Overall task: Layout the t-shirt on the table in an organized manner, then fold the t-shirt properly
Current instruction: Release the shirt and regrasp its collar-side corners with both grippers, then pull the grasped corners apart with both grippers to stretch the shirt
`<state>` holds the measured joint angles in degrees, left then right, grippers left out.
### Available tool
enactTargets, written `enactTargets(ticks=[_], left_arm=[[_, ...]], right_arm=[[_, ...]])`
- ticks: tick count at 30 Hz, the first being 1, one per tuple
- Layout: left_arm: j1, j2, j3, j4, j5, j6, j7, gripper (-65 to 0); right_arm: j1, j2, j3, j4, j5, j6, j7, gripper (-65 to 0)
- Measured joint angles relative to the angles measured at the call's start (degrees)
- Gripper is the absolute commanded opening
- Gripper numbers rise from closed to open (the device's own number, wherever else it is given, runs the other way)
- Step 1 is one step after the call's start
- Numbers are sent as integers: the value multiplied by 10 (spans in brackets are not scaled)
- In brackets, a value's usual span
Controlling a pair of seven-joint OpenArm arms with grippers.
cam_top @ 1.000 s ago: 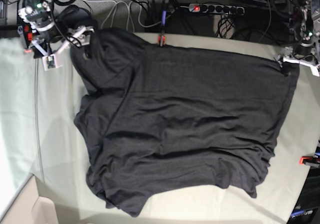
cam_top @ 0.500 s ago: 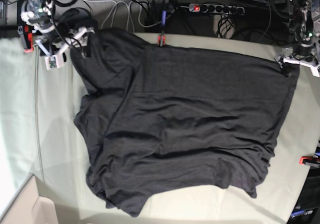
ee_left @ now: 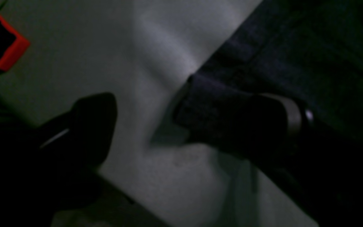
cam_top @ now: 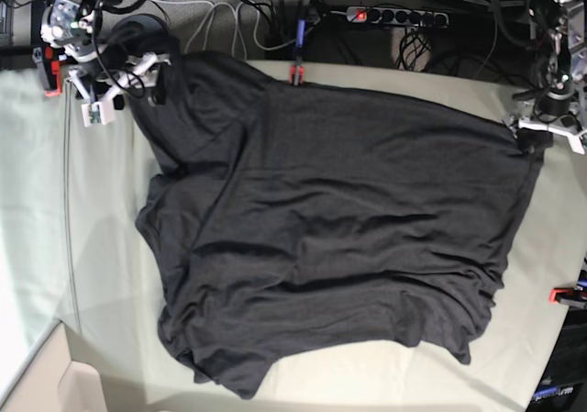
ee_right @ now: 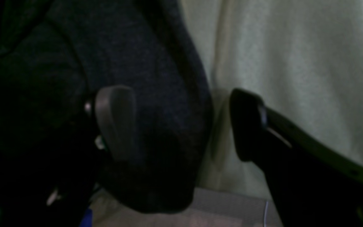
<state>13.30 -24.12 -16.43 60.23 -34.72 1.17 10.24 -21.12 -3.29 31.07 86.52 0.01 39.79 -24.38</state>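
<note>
Overhead, in the base view, the t-shirt (cam_top: 339,228) lay spread dark side up across the desk (cam_top: 101,274), covering most of its middle, with wrinkles running toward five o'clock and a bunched hem near seven o'clock. A red clamp (cam_top: 296,72) sat at the desk's far edge at twelve o'clock, another red clamp (cam_top: 561,294) at four o'clock. The right end effector (cam_top: 126,88) stood at the shirt's corner at ten o'clock; the left end effector (cam_top: 548,128) stood at the corner at two o'clock.

Next, in the left wrist view, the left end effector (ee_left: 181,126) was spread wide, one finger (ee_left: 93,126) resting over bare desk cloth (ee_left: 112,47), the other on top of the shirt's hemmed corner (ee_left: 219,104); nothing was pinched between them. An orange-red clamp (ee_left: 9,50) showed at ten o'clock.

Lastly, in the right wrist view, the right end effector (ee_right: 181,126) straddled a rounded fold of the shirt (ee_right: 156,110). One finger (ee_right: 115,119) pressed against the fabric, the other (ee_right: 247,126) stood just beside the fold over pale cloth (ee_right: 295,63), a slim gap showing, so the hold was not yet tight.
</note>
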Motion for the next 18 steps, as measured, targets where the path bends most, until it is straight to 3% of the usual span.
enactTargets(ticks=[5,18], left_arm=[[0,-2,10,2,-3,1,0,0],[0,0,11,3,-3,-3,0,-350]], right_arm=[[0,1,0,0,0,0,0,-228],[0,1,0,0,0,0,0,-238]])
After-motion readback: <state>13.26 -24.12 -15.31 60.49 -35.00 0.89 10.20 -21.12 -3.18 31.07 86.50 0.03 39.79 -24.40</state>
